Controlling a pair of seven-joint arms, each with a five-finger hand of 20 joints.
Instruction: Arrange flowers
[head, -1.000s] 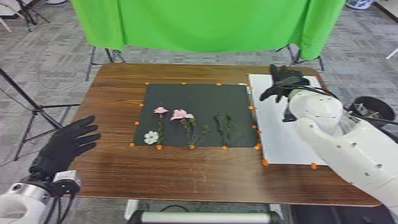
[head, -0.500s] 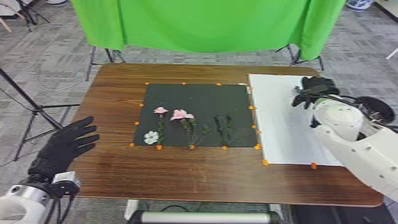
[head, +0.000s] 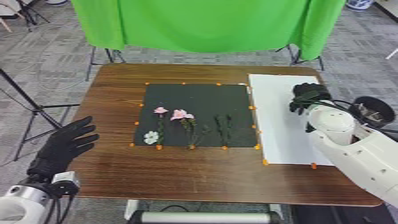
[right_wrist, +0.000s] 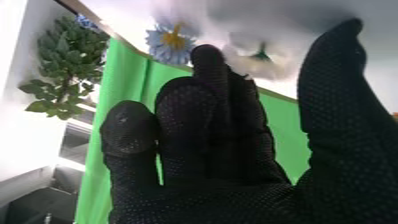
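Right hand (right_wrist: 213, 200), fingers partly curled and closing and grasping nothing, near a blue flower (right_wrist: 171, 42), likely light and fragile; best pinched below its petals (right_wrist: 160, 51).

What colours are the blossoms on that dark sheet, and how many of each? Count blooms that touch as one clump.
Pink: 2, a small pink clump and a larger pink clump
White: 1, the white blossom
Total: 3 on the dark sheet
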